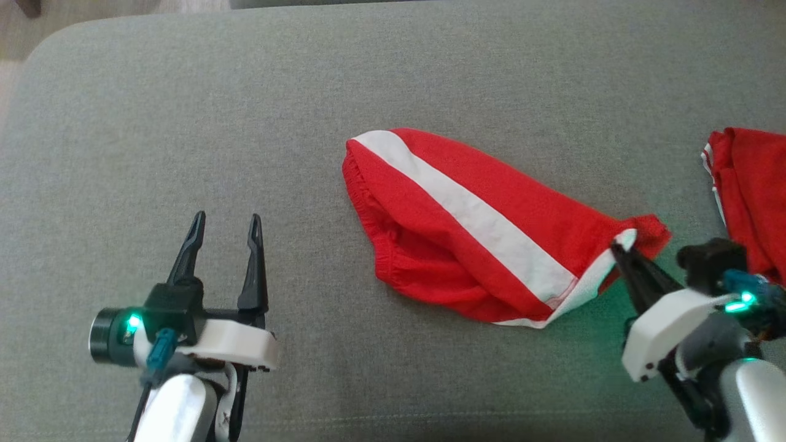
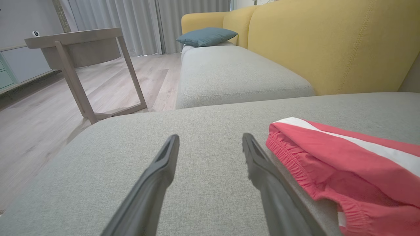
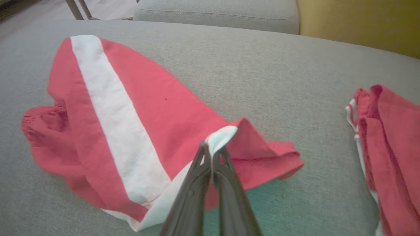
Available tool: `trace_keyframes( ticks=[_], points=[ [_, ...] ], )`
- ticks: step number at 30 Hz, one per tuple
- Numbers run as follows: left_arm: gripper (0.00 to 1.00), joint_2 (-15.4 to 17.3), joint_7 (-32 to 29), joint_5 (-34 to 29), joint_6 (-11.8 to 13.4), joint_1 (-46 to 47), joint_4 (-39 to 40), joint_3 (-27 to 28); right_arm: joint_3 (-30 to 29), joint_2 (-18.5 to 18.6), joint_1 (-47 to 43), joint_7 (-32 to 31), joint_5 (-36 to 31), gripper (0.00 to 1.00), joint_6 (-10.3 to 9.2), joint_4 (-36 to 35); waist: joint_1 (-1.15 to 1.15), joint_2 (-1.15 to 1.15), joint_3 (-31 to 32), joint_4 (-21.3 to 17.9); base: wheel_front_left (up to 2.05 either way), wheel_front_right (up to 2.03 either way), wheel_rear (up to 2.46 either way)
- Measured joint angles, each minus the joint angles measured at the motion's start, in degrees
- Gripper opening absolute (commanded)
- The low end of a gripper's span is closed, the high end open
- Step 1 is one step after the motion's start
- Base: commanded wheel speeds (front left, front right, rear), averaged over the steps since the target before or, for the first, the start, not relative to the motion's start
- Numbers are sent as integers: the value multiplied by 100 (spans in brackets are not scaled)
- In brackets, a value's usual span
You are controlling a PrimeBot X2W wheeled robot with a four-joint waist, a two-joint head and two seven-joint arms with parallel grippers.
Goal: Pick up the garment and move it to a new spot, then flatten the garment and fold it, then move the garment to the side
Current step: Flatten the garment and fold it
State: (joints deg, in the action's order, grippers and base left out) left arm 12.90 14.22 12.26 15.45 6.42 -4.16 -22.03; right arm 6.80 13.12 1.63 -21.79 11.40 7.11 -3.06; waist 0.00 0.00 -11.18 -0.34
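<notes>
Overhead plus low views of garment (image 1: 491,230)

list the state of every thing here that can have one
striped garment: lying rumpled, one corner pinched up
right tool: shut on the striped garment's white-edged corner
left tool: open, empty
second red garment: folded, untouched

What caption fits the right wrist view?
Right gripper, jaws shut on a hem corner of the red white-striped fabric garment on the grey upholstered cushion.
</notes>
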Motion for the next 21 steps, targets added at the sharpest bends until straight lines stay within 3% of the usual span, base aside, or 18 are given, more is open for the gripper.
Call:
trace_keyframes(
  ticks=[9,10,11,12,21],
  points=[
    [100,-16,7,0,0,2,-23,8,-990,-597,-732,75,12,2,0,120,0,0,-28,-47,0,0,0],
    [100,-21,7,0,0,3,-23,8,-1073,-662,-784,103,10,44,0,179,0,0,-34,-56,0,0,0],
    [100,-24,7,0,0,3,-23,8,-1141,-717,-808,181,10,95,0,221,0,0,-40,-66,0,0,0],
    [100,-23,7,0,0,3,-23,11,-1188,-755,-804,245,10,100,0,268,0,0,-45,-80,0,0,0],
    [100,-24,7,-16,-35,21,-54,11,-1544,-924,-779,1430,156,100,0,393,0,0,-6,-106,0,0,0]
  ],
)
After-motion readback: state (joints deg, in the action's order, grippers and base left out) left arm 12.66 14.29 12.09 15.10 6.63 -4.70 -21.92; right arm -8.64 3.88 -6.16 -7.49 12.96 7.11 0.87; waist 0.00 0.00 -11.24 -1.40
